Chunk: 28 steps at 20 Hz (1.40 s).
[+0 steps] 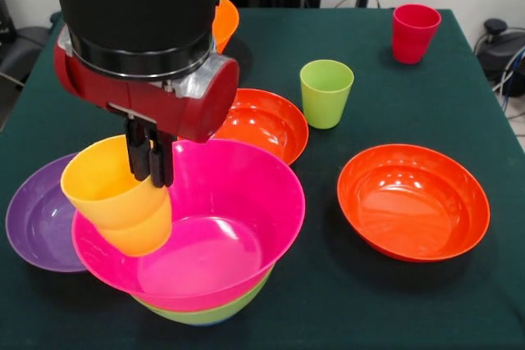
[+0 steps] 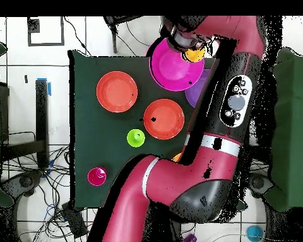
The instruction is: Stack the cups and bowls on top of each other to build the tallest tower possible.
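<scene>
While end effector (image 1: 149,171) pinches glossy yellow-orange cup (image 1: 115,196) wall, magenta bowl (image 1: 221,227) below.

arm (image 2: 233,101) red-black, reaching from bottom edge up the tabletop's (image 2: 84,126) right side | magenta bowl (image 2: 173,63) at top edge, yellow-orange cup (image 2: 194,55) at its right rim | purple bowl (image 2: 197,91) part hidden beside arm | two red-orange bowls (image 2: 117,91) (image 2: 163,118) mid-table | green cup (image 2: 136,138) below them | red cup (image 2: 96,176) bottom-left corner
</scene>
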{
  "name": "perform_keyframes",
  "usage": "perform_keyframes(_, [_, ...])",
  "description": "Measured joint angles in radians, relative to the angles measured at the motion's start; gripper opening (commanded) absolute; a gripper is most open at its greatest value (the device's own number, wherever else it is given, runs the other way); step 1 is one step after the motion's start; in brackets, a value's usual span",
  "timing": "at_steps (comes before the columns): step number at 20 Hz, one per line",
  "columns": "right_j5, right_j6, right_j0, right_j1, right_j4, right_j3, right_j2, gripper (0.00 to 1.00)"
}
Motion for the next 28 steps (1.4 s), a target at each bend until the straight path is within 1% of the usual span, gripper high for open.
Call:
perform_keyframes(4, [0.0,-0.013,-0.014,0.027,0.103,-0.005,-0.095,0.0])
perform_keyframes(6, [0.0,-0.025,-0.024,0.044,0.17,-0.008,-0.158,0.0])
perform_keyframes(8, [-0.001,-0.031,-0.028,0.051,0.197,-0.009,-0.184,0.0])
perform_keyframes(10, [-0.005,-0.043,-0.035,0.062,0.245,-0.012,-0.232,0.0])
perform_keyframes(16, [-0.037,-0.068,-0.052,0.089,0.351,-0.02,-0.342,0.0])
perform_keyframes(20, [-0.055,-0.07,-0.058,0.096,0.391,-0.02,-0.389,0.0])
perform_keyframes(22, [-0.067,-0.07,-0.061,0.101,0.422,-0.021,-0.424,0.0])
perform_keyframes(28, [-0.073,-0.07,-0.061,0.105,0.471,-0.021,-0.482,0.0])
